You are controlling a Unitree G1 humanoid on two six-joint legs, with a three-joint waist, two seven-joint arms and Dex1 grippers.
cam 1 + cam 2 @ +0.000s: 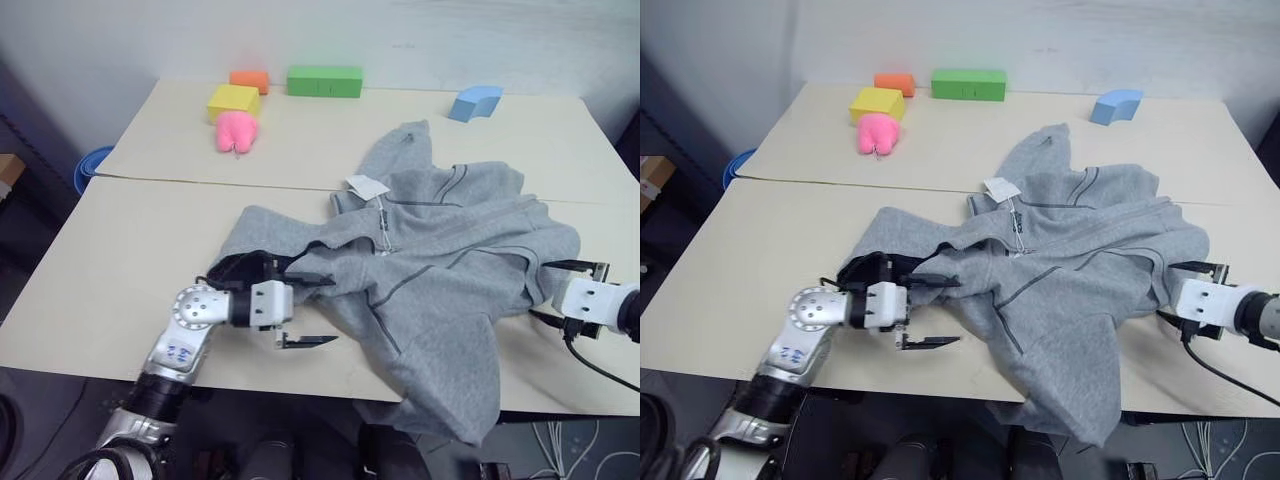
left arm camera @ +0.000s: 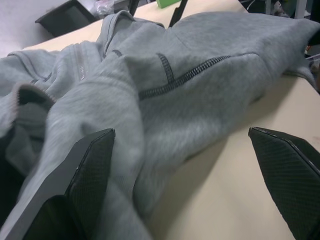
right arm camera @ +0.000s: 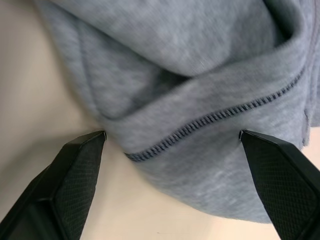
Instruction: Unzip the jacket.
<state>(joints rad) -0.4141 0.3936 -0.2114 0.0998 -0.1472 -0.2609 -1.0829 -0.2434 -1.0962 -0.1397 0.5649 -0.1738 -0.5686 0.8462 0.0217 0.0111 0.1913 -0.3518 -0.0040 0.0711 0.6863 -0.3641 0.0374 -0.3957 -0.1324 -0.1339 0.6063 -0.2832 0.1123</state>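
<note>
Both grippers closing in on the jacket, nothing grabbed yet

The jacket (image 1: 430, 270) lies crumpled on the table (image 1: 130, 270), a sleeve spilling over the near edge, zipper closed. Left gripper (image 1: 300, 310) and right gripper (image 1: 570, 290) flank it, fingers spread and empty, probably lining up to pin the fabric before pulling the zip.

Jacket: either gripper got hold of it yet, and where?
No. Both grippers are open. The left gripper sits at the jacket by its collar, the right gripper at the opposite edge; neither has closed on cloth.
</note>
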